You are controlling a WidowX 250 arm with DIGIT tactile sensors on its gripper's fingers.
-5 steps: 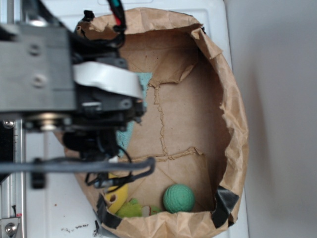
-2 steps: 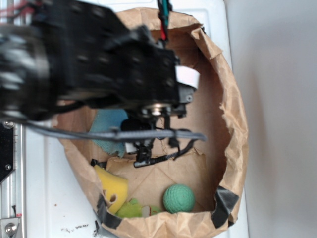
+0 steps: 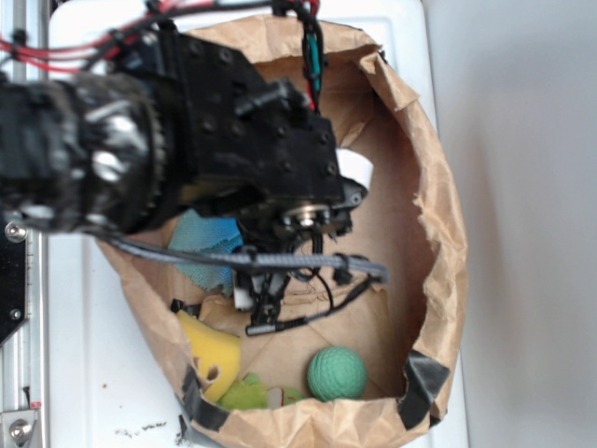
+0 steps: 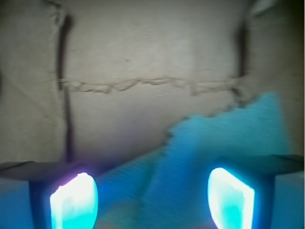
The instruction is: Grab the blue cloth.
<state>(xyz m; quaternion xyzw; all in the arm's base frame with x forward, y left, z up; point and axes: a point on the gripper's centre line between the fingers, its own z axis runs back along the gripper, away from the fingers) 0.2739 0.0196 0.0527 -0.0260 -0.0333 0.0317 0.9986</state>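
Wrist view is showing my gripper (image 4: 152, 200) with its two fingers (image 4: 74, 200) spread wide apart, glowing pale at the bottom edge, nothing pinched between them. The blue cloth (image 4: 224, 143) is lying directly under and between them, spreading from the lower left up toward the right, with a ragged upper edge running against the brown paper floor (image 4: 143, 47). Whether the fingertips are touching the cloth I cannot tell; the picture is blurred there.

From the exterior view, my arm (image 3: 187, 140) is reaching across the left and upper part of a big brown paper bag (image 3: 438, 233) that is lying open on a white table (image 3: 103, 373). I am covering most of the cloth, so only a patch of it (image 3: 201, 245) is peeking out at the left side of the bag, just below my black housing. A green ball (image 3: 337, 373) is sitting near the bottom of the bag, well apart from the cloth. A yellow sponge (image 3: 213, 347) with holes is leaning in the lower left corner, just below the cloth, with a small yellow-green thing (image 3: 244, 394) beside it that I cannot make out.
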